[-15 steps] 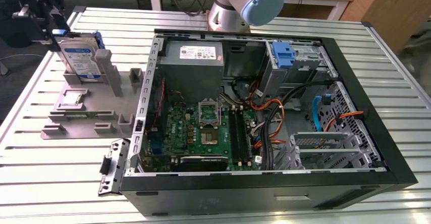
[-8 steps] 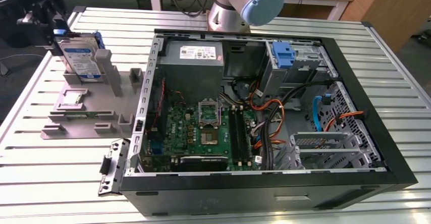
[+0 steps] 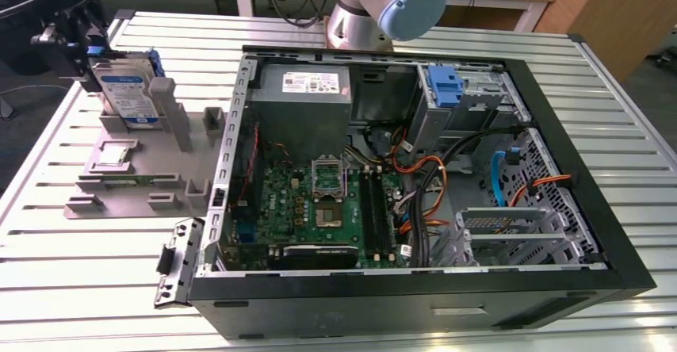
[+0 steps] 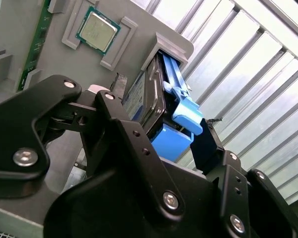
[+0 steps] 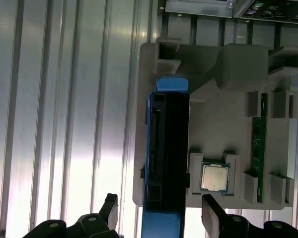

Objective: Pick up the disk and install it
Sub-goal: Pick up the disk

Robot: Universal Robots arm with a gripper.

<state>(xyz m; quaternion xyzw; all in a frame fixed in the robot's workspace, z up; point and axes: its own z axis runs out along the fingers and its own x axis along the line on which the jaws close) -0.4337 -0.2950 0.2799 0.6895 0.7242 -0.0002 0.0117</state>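
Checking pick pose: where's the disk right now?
The silver hard drive in its blue carrier stands upright in the grey fixture at the exterior view's left, beside the open computer case, gripper straddling it.

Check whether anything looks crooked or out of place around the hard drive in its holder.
Nothing stands out. The hard drive stands straight in its slot in the gray holder, the chip lies flat in its recess, and the memory stick sits in its slots. The end effector straddles the drive, open.

Slatted metal table [image 3: 95,288] bears grey fixture [image 3: 148,142], open computer case [image 3: 423,296].
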